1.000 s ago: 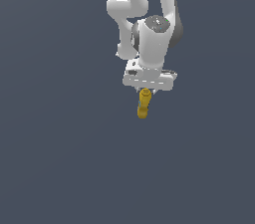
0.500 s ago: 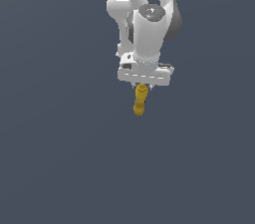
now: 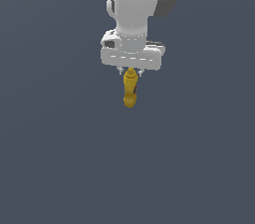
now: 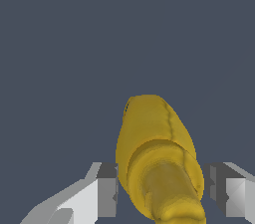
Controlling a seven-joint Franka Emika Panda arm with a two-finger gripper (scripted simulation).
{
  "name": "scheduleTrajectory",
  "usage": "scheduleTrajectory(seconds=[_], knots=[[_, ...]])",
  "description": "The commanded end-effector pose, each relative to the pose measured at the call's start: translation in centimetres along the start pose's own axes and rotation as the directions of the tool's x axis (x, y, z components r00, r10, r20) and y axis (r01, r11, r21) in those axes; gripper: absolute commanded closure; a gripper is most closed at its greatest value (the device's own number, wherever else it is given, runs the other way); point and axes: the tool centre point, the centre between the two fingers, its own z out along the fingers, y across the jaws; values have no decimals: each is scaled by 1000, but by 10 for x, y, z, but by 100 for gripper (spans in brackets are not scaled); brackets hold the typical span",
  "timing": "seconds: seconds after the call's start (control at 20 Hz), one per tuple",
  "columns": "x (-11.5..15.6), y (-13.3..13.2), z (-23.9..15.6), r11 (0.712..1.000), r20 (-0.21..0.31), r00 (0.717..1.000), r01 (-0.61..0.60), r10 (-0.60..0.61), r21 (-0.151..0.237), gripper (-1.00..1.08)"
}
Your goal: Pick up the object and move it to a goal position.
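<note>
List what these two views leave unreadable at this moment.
- Mustard bottle label: exterior view, too small.
- Contact between fingers and bottle: wrist view, inner faces of the finger tips hidden by the bottle; exterior view, fingers too small.
- Goal position: no marker in either view.
- Bottle nozzle end: wrist view, cut off by the frame edge.

I see the yellow mustard bottle hanging roughly upright in the exterior view, its upper end tucked up under the white hand and its rounded body pointing downward, clear of anything below it against the plain grey-blue ground. From the wrist view I look along its length: the narrower yellow nozzle cap lies nearest me, and the wider body swells away beyond it. A faint dark seam runs along the body.
</note>
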Motion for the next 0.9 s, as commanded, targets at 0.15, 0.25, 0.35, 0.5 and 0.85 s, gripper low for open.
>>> scheduleTrajectory(seconds=[0.15,0.25,0.35,0.5,0.85], knots=[[9,33,-60,1000,-8,1000,0,0,2,108],[13,45,-81,1000,-8,1000,0,0,2,108],[16,57,-101,1000,-7,1000,0,0,2,108],[21,74,-130,1000,-7,1000,0,0,1,108],[32,107,-185,1000,-7,1000,-1,1,0,108]])
